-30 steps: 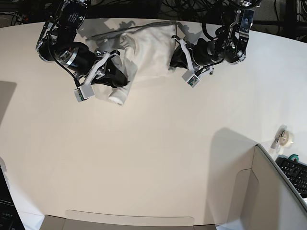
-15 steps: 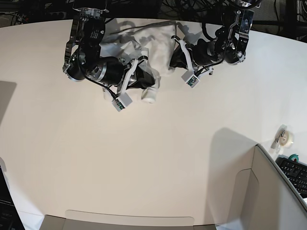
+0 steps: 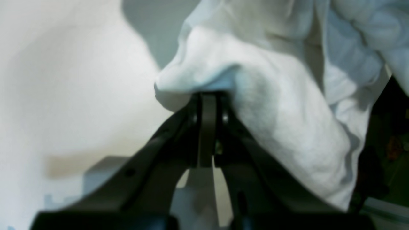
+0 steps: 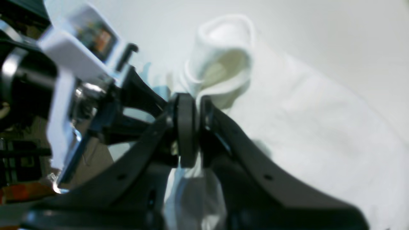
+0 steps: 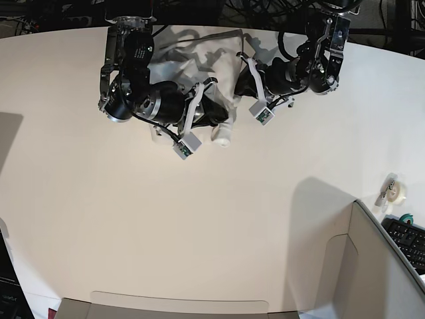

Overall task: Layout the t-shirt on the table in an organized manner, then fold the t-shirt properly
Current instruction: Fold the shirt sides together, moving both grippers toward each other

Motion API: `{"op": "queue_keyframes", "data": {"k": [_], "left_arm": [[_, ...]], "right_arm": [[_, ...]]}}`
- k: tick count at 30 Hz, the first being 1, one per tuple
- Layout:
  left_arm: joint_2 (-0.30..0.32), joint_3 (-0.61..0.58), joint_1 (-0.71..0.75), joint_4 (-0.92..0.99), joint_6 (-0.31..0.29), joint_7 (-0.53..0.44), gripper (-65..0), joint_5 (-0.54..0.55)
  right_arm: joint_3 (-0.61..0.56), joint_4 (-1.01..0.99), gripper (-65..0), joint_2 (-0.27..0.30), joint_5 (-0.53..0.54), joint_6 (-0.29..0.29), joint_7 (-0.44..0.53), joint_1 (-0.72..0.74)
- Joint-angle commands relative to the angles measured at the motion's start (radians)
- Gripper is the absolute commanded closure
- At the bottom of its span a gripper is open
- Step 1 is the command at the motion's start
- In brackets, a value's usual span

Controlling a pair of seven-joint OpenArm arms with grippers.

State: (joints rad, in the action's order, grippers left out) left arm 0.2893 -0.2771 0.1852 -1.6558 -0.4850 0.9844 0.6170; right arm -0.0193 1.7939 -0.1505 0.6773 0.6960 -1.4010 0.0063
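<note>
At the far edge of the table (image 5: 199, 226), both arms are bunched up close together over the t-shirt (image 5: 219, 63). Left gripper (image 3: 207, 95) has its jaws pinched tight on a fold of white cloth, and the fabric bulges up and over the tips and drapes off to the right in that wrist view. Right gripper (image 4: 191, 105) is likewise clamped on the shirt, with a rolled loop of hem or sleeve (can't tell which, it's blurry) poking out just past the tips.

From the base view the right gripper (image 5: 214, 114) sits left of centre, pointing right, with a little white tube of fabric hanging out near its end. The left gripper (image 5: 244, 78) is just to the right of it, pointing left, so the two are nearly nose to nose. The shirt is crumpled in a heap between and behind them, print not visible, only plain white.

Way off at the right edge there's a tape roll (image 5: 396, 191) and the corner of a keyboard (image 5: 408, 240), next to a grey box (image 5: 372, 266) in the near right corner.
</note>
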Motion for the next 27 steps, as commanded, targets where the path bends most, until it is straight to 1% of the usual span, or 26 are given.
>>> {"op": "queue_keyframes", "data": {"k": [1, 5, 9, 14, 23, 24, 27], "left_arm": [[0.012, 0.009, -0.01, 0.032, 0.035, 0.08, -0.4, -0.115], [0.009, 0.105, -0.045, 0.09, 0.035, 0.08, -0.3, -0.113], [0.011, 0.141, -0.083, 0.115, 0.035, 0.08, -0.3, -0.113], [0.014, 0.144, -0.103, 0.116, 0.035, 0.08, -0.3, -0.113], [0.017, 0.144, -0.157, 0.131, 0.035, 0.08, -0.3, -0.115], [0.017, 0.144, -0.157, 0.144, 0.035, 0.08, -0.3, -0.115], [0.018, 0.146, -0.18, 0.15, 0.035, 0.08, -0.4, -0.115]], "right_arm": [[-0.017, 0.016, 0.0, -0.007, 0.002, 0.002, 0.021, 0.016], [-0.067, 0.016, 0.0, -0.007, -0.057, 0.002, 0.021, 0.034], [-0.1, 0.016, 0.0, -0.007, -0.101, 0.002, 0.021, 0.039], [-0.126, -0.027, 0.0, -0.007, -0.127, 0.002, 0.019, 0.053], [-0.13, -0.113, 0.0, -0.007, -0.126, 0.002, 0.015, 0.087], [-0.136, -0.113, -1.5, -0.007, -0.126, 0.002, 0.015, 0.087], [-0.164, -0.108, -13.7, -0.007, -0.126, 0.002, 0.015, 0.088]]}}
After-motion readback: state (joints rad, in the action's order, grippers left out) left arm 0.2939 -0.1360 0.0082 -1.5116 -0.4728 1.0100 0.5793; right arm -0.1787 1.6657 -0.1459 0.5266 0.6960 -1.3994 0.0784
